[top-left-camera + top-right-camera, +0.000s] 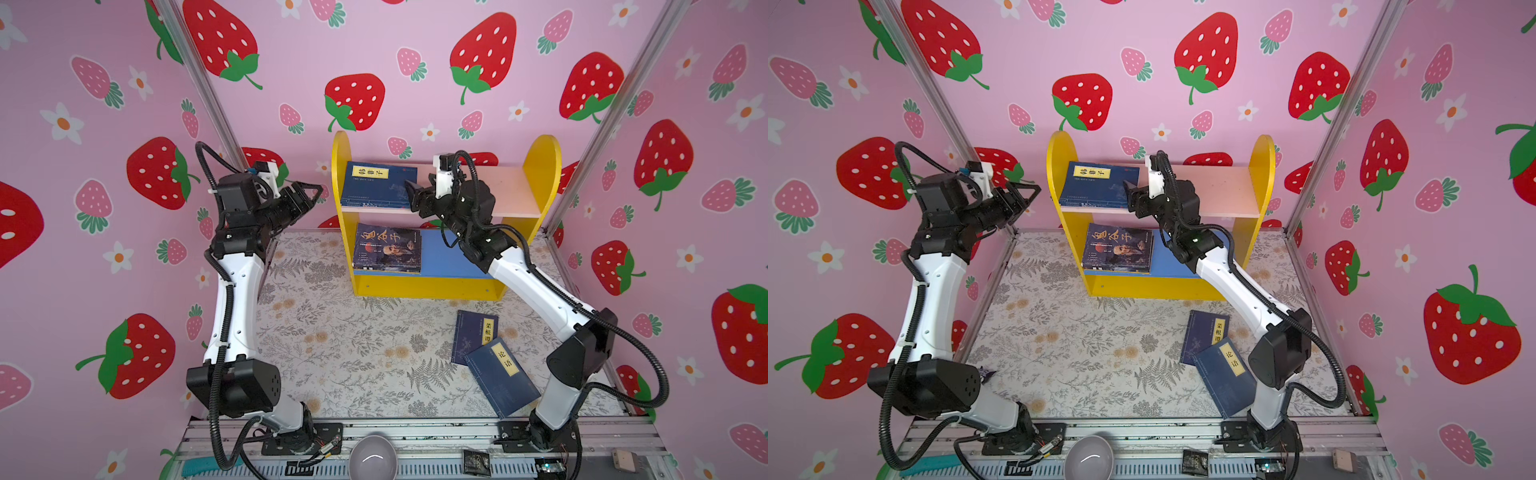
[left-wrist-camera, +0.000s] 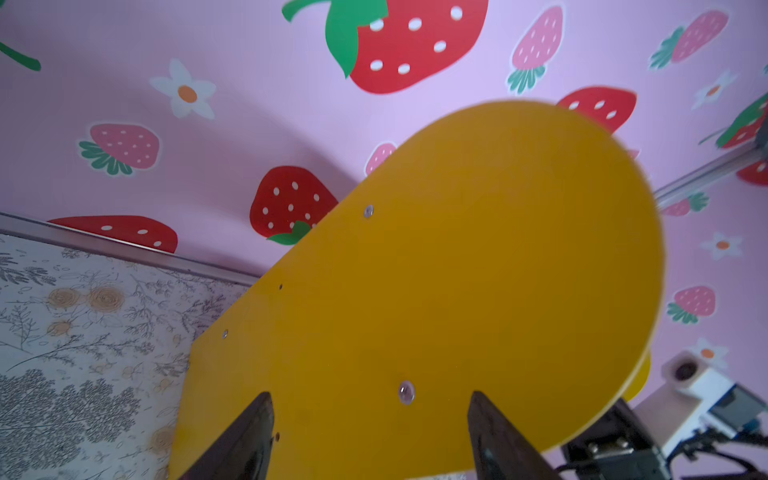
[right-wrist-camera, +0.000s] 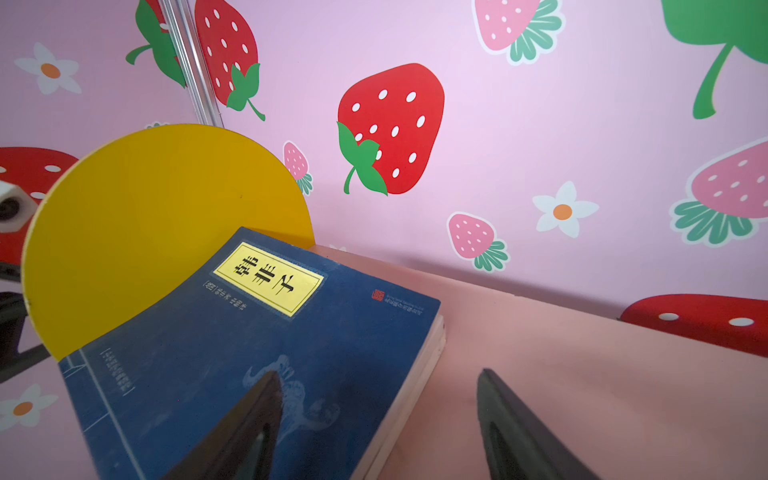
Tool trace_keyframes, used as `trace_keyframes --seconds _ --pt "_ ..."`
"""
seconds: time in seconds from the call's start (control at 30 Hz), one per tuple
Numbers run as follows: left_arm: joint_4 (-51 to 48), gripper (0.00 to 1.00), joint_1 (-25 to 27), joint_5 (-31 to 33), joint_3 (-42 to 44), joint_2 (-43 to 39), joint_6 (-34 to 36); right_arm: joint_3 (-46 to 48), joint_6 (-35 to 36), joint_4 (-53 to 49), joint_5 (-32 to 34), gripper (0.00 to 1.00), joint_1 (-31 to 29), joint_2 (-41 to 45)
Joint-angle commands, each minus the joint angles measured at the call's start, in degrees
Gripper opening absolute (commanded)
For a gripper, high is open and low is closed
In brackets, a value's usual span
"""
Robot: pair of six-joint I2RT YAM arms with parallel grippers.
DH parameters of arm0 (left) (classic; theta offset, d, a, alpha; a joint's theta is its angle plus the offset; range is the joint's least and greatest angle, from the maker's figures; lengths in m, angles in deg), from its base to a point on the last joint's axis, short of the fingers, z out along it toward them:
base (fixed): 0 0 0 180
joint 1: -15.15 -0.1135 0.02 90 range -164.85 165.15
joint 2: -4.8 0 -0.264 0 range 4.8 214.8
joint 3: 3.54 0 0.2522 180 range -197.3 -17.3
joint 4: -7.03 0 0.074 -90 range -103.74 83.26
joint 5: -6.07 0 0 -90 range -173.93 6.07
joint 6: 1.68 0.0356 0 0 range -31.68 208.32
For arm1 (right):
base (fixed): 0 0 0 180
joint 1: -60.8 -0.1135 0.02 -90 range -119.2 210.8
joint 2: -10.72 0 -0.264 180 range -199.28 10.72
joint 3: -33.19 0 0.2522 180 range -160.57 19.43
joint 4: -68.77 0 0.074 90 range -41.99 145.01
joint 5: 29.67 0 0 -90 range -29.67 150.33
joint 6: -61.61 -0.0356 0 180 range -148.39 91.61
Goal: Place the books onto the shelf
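Observation:
The shelf stands at the back of the table in both top views. A navy book with a yellow label lies at the left end of its pink upper board. A dark portrait-cover book lies on the blue lower board. Two navy books overlap on the table at the front right. My right gripper is open over the upper board, astride that book's right edge. My left gripper is open and faces the shelf's left side panel from outside.
Pink strawberry walls with metal posts close in the left, back and right sides. At the front runs a metal rail with a grey bowl and a black packet. Floral cloth covers the table.

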Motion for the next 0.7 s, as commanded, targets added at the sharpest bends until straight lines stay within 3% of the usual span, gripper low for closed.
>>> trace_keyframes --seconds 0.0,0.2,0.37,0.53,0.67 --pt "3.6 0.75 0.8 -1.7 4.2 -6.4 7.2 -1.7 1.7 -5.3 -2.6 0.78 -0.6 -2.7" --pt "10.6 0.75 1.4 1.9 16.0 -14.9 0.4 -7.2 8.0 -5.2 -6.2 0.84 -0.6 -0.2" --pt "8.7 0.77 1.7 6.1 22.4 -23.1 -1.5 -6.0 11.0 -2.9 -5.7 0.88 -0.6 7.7" --pt "5.7 0.77 3.8 7.2 27.6 -29.9 -4.3 6.2 6.7 -4.6 -4.0 0.91 -0.6 19.4" --pt "4.6 0.80 11.3 10.4 34.8 -34.6 -4.9 21.1 1.2 -12.5 3.5 0.97 -0.6 30.0"
